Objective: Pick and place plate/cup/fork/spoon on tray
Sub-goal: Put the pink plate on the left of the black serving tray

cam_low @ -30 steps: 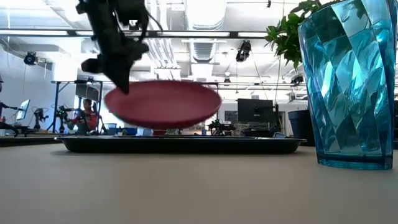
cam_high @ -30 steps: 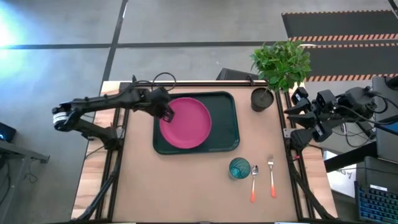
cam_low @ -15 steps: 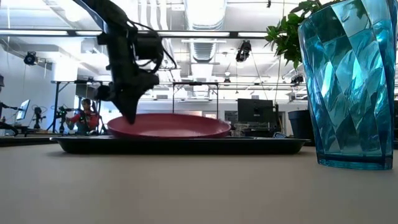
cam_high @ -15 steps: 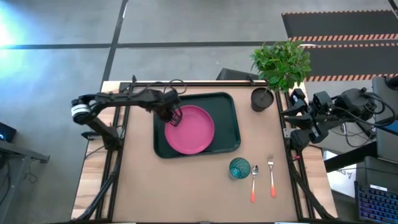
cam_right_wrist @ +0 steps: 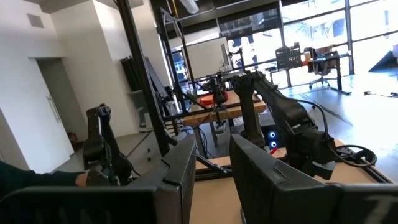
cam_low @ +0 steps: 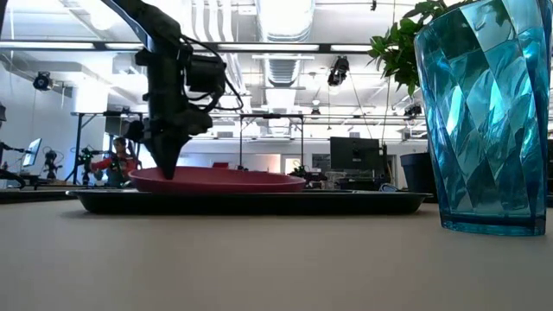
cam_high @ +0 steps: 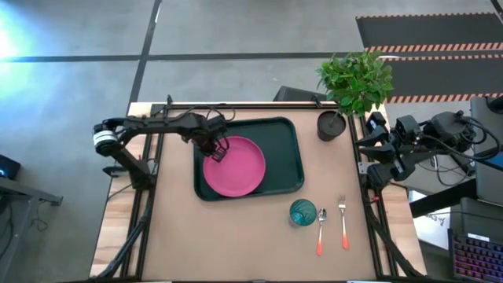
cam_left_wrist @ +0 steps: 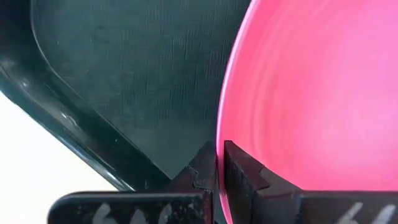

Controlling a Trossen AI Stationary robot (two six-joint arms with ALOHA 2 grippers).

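The pink plate (cam_high: 236, 167) lies flat in the dark green tray (cam_high: 287, 153), on its left half; it also shows in the low view (cam_low: 225, 180). My left gripper (cam_high: 218, 150) stands at the plate's far left rim and is shut on it. The teal cup (cam_high: 302, 211) stands upright on the table near the front right, close in the low view (cam_low: 484, 121). The spoon (cam_high: 321, 228) and the fork (cam_high: 343, 222) lie beside it, handles toward the near edge. My right gripper (cam_high: 368, 151) waits open at the table's right edge, off the table top. My left gripper pinches the plate's rim (cam_left_wrist: 221, 146) at its far left side between its two fingers (cam_left_wrist: 241, 171). The fingers come from above, pointing down (cam_low: 164, 164). The plate lies level, its underside on the tray floor.
A dark plant pot (cam_high: 331, 125) with a green plant stands at the far right, beside the tray's right end. The tray's right half (cam_high: 283, 141) is bare. People and workbenches show in the room behind the table.
My left gripper has gone down with the plate and a little toward the table's right. The plate, first lifted and tilted above the tray, has come down level and now lies in the tray. The gripper stays shut on the rim.
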